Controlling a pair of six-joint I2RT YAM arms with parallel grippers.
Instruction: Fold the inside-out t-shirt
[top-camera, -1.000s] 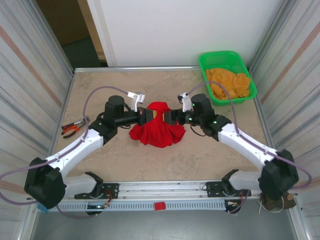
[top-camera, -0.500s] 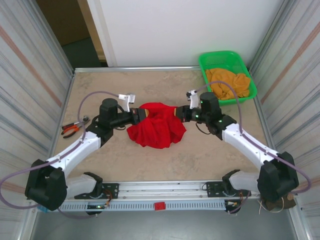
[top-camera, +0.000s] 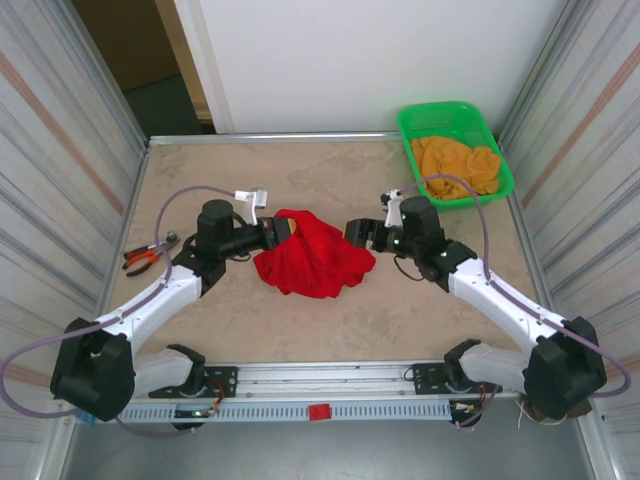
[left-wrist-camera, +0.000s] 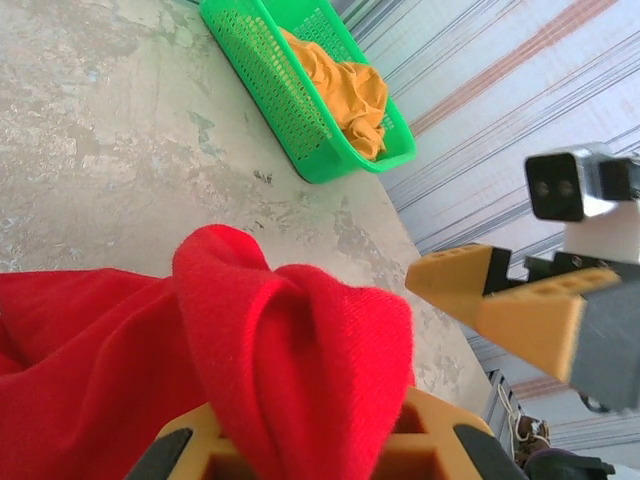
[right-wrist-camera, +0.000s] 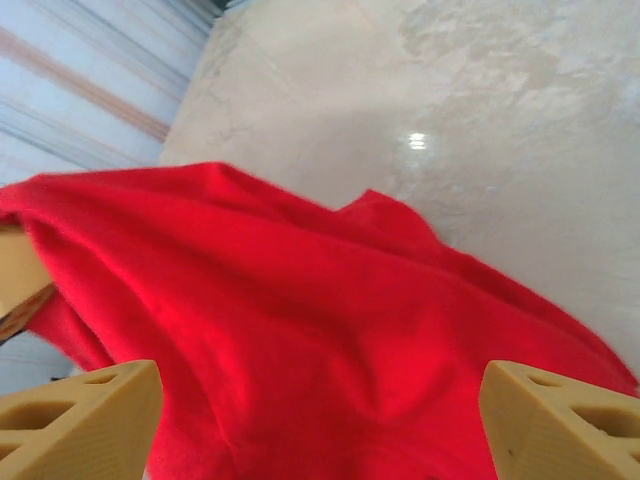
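The inside-out t-shirt (top-camera: 312, 258) is a crumpled bright red heap at the table's middle. My left gripper (top-camera: 283, 231) is shut on a raised fold at its upper left edge; in the left wrist view the red fabric (left-wrist-camera: 300, 340) bunches out from between the tan fingers (left-wrist-camera: 430, 440). My right gripper (top-camera: 357, 233) hovers at the heap's upper right edge, open. Its tan fingertips (right-wrist-camera: 85, 415) stand wide apart over the red cloth (right-wrist-camera: 330, 330) with nothing pinched. The right gripper's fingers (left-wrist-camera: 500, 300) also face the left wrist camera.
A green basket (top-camera: 409, 128) holding an orange-yellow cloth (top-camera: 456, 165) sits at the table's back right corner; it appears in the left wrist view as the basket (left-wrist-camera: 270, 80). Orange-handled pliers (top-camera: 148, 256) lie at the left edge. Corrugated walls flank both sides.
The shirt, lifted in a peak between both grippers a second ago, was stretched sideways. The right gripper then opened and let its side go; the left still holds.
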